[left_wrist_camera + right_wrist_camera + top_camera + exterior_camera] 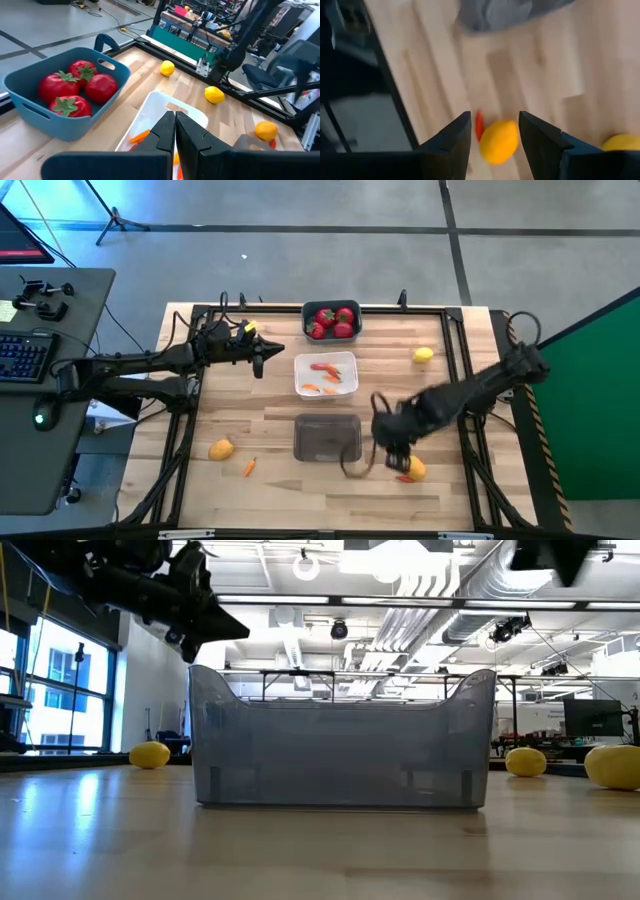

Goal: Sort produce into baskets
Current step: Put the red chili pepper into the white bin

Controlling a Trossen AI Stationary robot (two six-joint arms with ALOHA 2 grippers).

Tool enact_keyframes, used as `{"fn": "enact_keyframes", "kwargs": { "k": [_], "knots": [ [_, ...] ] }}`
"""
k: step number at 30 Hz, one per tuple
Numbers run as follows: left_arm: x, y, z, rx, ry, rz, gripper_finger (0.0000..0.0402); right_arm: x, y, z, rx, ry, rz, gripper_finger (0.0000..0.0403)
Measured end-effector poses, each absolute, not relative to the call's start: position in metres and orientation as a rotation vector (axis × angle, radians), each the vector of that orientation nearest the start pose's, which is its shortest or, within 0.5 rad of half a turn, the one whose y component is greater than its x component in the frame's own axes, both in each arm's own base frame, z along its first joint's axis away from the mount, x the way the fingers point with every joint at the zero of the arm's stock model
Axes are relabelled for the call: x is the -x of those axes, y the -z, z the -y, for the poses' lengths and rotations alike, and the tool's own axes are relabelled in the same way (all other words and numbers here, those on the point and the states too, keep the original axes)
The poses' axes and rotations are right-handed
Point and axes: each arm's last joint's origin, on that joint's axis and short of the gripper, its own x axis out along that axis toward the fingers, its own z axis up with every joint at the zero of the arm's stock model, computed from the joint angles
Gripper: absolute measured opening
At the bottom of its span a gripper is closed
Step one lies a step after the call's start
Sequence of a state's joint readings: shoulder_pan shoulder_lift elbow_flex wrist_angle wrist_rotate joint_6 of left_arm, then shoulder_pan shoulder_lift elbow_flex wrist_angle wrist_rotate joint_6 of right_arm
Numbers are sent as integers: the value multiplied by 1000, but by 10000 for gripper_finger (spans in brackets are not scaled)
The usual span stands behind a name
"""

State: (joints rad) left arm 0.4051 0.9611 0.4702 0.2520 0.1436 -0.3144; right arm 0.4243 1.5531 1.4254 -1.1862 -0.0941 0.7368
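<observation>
My right gripper (397, 458) (494, 120) is open well above a yellow lemon (414, 468) (497, 141) on the table, to the right of the translucent grey basket (327, 437). Its fingers have not yet reached the lemon. A small red-orange piece (479, 125) lies against the lemon. My left gripper (258, 362) (175, 131) is shut and empty, raised left of the white basket (326, 374), which holds carrot pieces. The blue basket (331, 320) (30, 100) holds four strawberries (75, 87).
Another lemon (423, 355) lies at the far right and a third (221, 448) at the near left, with a carrot piece (249, 467) beside it. A black frame (455, 330) rims the table. The wood between the baskets and the left lemon is bare.
</observation>
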Motion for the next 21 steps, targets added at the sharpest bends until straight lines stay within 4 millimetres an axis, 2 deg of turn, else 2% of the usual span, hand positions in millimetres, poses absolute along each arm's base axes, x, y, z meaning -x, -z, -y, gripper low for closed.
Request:
{"fn": "enact_keyframes", "kwargs": {
  "k": [5, 8, 11, 16, 21],
  "knots": [
    [-191, -235, -79, 347, -298, -191, 0, -264, -273, -163, -305, -44, -1531, 154],
    [-191, -235, -79, 341, -297, -192, 0, -266, -256, -176, -244, -112, -1605, 154],
    [-191, -235, -79, 340, -297, -192, 0, -273, -243, -180, -228, -151, -1639, 154],
    [-191, -235, -79, 340, -296, -192, 0, -286, -232, -183, -243, -181, -1596, 154],
    [-191, -235, -79, 340, -296, -192, 0, -276, -199, -185, -285, -212, -1644, 154]
  ]
}}
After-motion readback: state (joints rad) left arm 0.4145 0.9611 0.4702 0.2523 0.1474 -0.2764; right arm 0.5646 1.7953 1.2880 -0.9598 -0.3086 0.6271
